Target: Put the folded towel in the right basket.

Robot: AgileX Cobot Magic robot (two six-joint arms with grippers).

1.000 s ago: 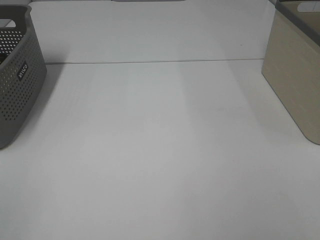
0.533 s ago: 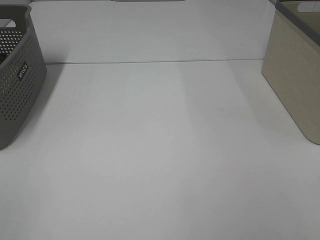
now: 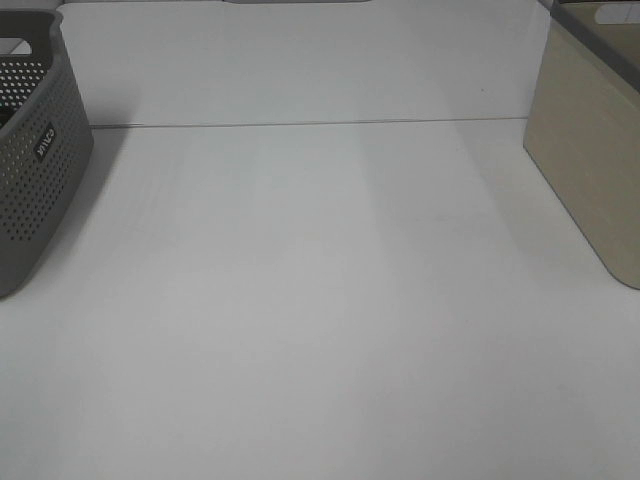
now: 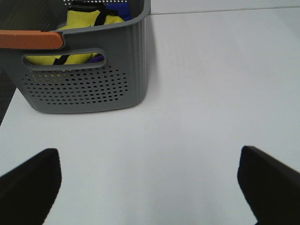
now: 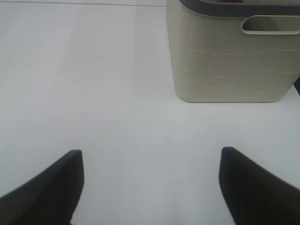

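The right basket [image 3: 595,140] is beige with a dark grey rim and stands at the right edge of the white table; it also shows in the right wrist view [image 5: 229,51]. No folded towel lies in the open. In the left wrist view the grey perforated basket [image 4: 89,70] holds yellow and blue cloth [image 4: 89,21]; I cannot tell if this is the towel. The left gripper [image 4: 150,187] is open and empty above bare table near the grey basket. The right gripper [image 5: 150,187] is open and empty, short of the beige basket. Neither gripper shows in the exterior high view.
The grey perforated basket [image 3: 35,150] stands at the left edge of the table. An orange handle [image 4: 30,39] lies across its rim. A seam line [image 3: 300,123] runs across the white table [image 3: 320,300] towards the back.
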